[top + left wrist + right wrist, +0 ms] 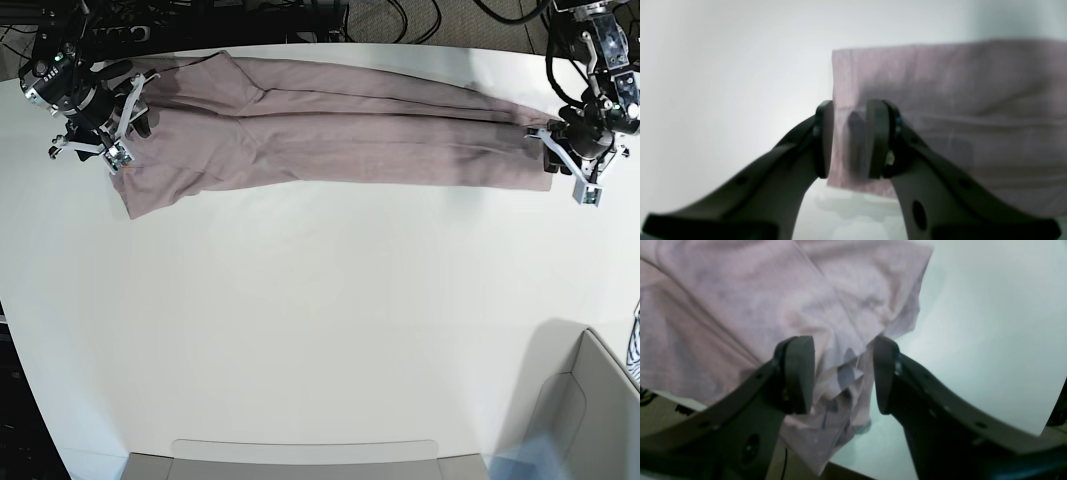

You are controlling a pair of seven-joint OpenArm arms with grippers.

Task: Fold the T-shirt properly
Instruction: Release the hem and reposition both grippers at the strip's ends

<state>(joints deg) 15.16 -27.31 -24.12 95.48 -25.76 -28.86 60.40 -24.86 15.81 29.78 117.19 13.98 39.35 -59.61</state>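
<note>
far edge: T-shirt stretched along it, with a gripper at each end
middle and near tabletop: bare, wide passage
near-right corner: grey bin blocks the way

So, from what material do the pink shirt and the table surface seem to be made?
T-shirt: looks like soft knit fabric, probably cotton; matte, with wrinkles and limp folds. Table: a smooth white hard surface, perhaps laminate; faint sheen, and I cannot tell more.

Left gripper parted, hovering well above T-shirt corner edge.
</note>
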